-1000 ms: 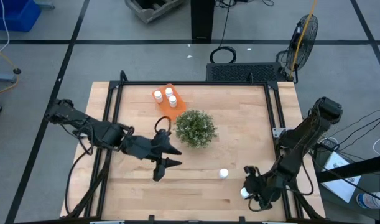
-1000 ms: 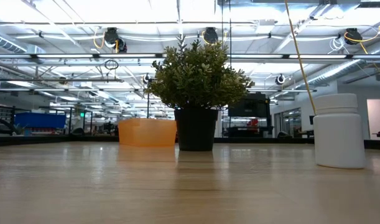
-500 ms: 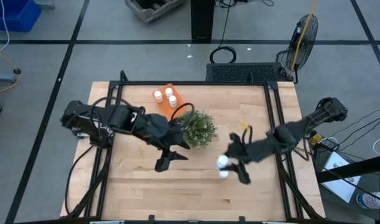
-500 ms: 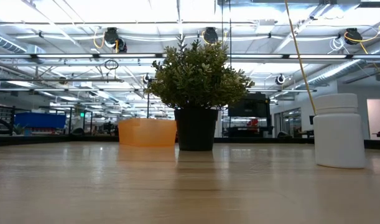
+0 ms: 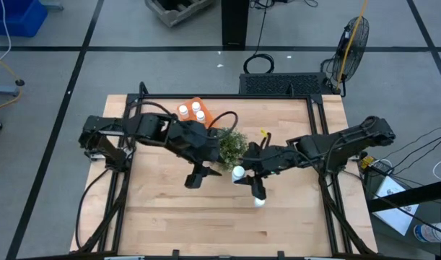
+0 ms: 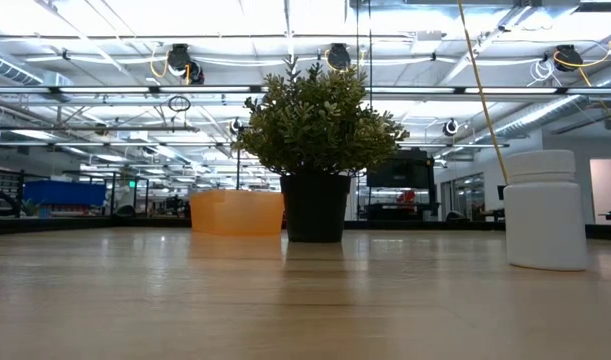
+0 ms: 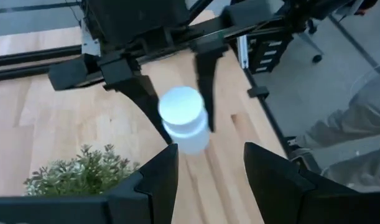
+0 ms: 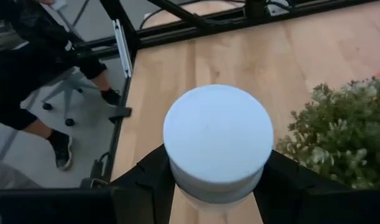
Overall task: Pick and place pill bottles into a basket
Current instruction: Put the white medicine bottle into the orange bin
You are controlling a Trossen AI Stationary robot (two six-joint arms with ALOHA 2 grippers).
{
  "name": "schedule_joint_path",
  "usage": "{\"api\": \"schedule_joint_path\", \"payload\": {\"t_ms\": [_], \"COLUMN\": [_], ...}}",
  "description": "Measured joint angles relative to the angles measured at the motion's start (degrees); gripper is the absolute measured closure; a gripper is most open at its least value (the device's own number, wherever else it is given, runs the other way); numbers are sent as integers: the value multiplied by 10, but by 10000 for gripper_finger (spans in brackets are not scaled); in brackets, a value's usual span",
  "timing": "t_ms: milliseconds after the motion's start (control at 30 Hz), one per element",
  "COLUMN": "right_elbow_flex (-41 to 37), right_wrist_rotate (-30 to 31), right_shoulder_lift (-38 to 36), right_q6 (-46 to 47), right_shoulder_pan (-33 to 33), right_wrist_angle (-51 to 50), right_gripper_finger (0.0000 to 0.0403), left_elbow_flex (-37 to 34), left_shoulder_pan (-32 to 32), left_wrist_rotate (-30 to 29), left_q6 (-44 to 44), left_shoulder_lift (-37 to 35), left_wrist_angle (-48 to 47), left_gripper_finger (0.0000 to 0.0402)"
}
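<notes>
Beside the plant, the right gripper is clamped on a pill bottle above the table. Left gripper is slightly apart, empty. Three bottles stand in the basket; another bottle is on the table.

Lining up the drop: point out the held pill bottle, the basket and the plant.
held pill bottle (image 8: pixel 217 134), right wrist view, on its white cap.
basket (image 6: pixel 236 213), low view, on its orange front wall.
plant (image 6: pixel 320 120), low view, on its foliage.
</notes>
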Motion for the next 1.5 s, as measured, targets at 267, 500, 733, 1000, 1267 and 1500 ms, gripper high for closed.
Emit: {"api": "schedule_joint_path", "payload": {"t_ms": [267,500,733,1000,1267,1500], "right_elbow_flex": [0,0,0,0,0,0], "right_wrist_rotate": [-1,-15,-16,-20,-15,-12], "right_shoulder_lift": [3,1,1,1,1,2], "right_q6": [-29,-32,-37,-38,-38,-36], "right_shoulder_pan": [-1,-1,-1,0,0,0], "right_wrist_angle": [7,6,2,-13,-11,-5], "right_gripper_finger": [244,244,244,244,244,244], "left_elbow_flex": [-2,-2,-1,-1,-2,-1], "left_shoulder_pan": [11,15,14,14,15,15], "left_wrist_rotate": [0,20,29,34,23,8], "left_q6": [1,-11,-13,-14,-12,-13], "left_shoulder_lift": [41,61,74,84,85,84], "left_wrist_angle": [0,32,75,90,90,76], "left_gripper_finger": [215,215,215,215,215,215]}}
